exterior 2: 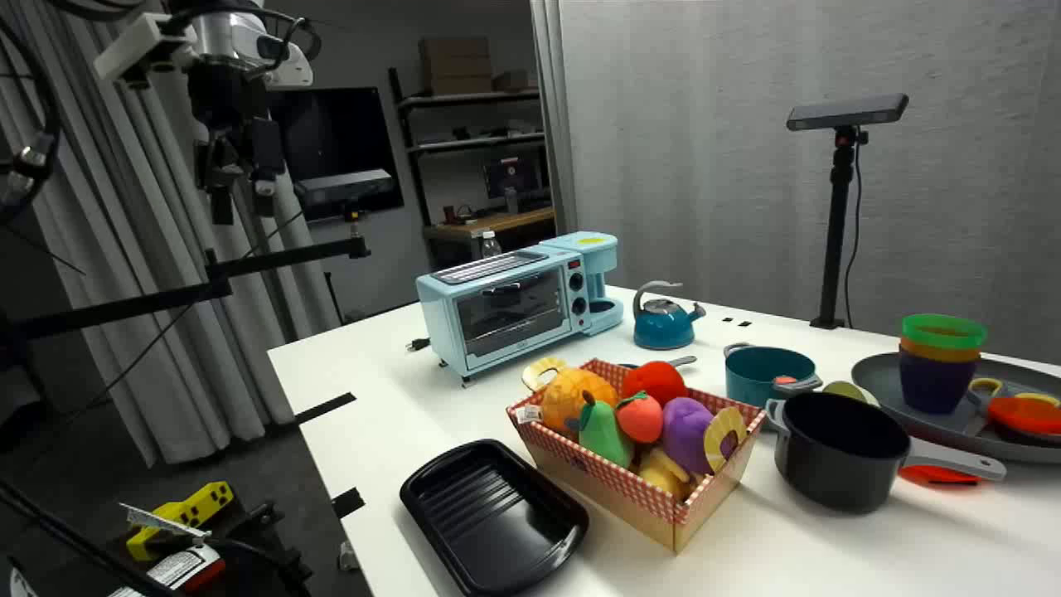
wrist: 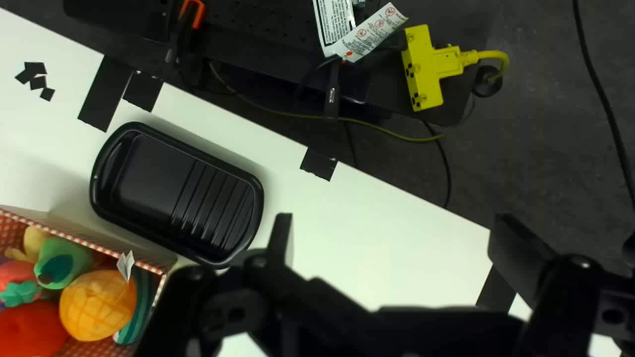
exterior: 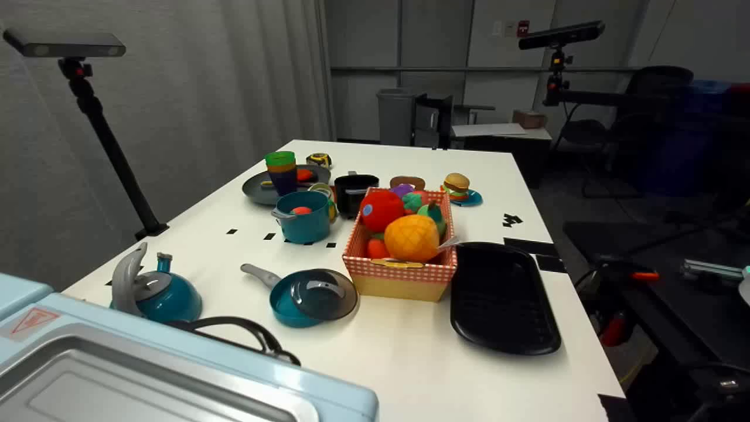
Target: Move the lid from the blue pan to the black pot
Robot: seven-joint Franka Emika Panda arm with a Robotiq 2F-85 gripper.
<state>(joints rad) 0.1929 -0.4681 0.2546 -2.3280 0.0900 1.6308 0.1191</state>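
The dark see-through lid (exterior: pixel 330 296) with a grey handle rests tilted on the shallow teal-blue pan (exterior: pixel 287 306), covering its right part and overhanging the rim. In an exterior view the pan's grey handle (exterior 2: pixel 682 361) shows behind the basket; the lid is hidden there. The black pot (exterior: pixel 356 193) stands further along the table, behind the blue pot; it also shows, uncovered, in an exterior view (exterior 2: pixel 841 456). My gripper (wrist: pixel 392 218) is open and empty, high above the table near its edge; it also hangs in the air in an exterior view (exterior 2: pixel 242 199). Lid, pan and pot are outside the wrist view.
A basket of plush fruit (exterior: pixel 404 287) stands beside the pan. A black oval tray (exterior: pixel 504 299) lies by the table edge. A toaster oven (exterior 2: pixel 514 311), kettle (exterior 2: pixel 663 327), deeper blue pot (exterior: pixel 304 220) and grey pan with stacked cups (exterior: pixel 258 190) stand around.
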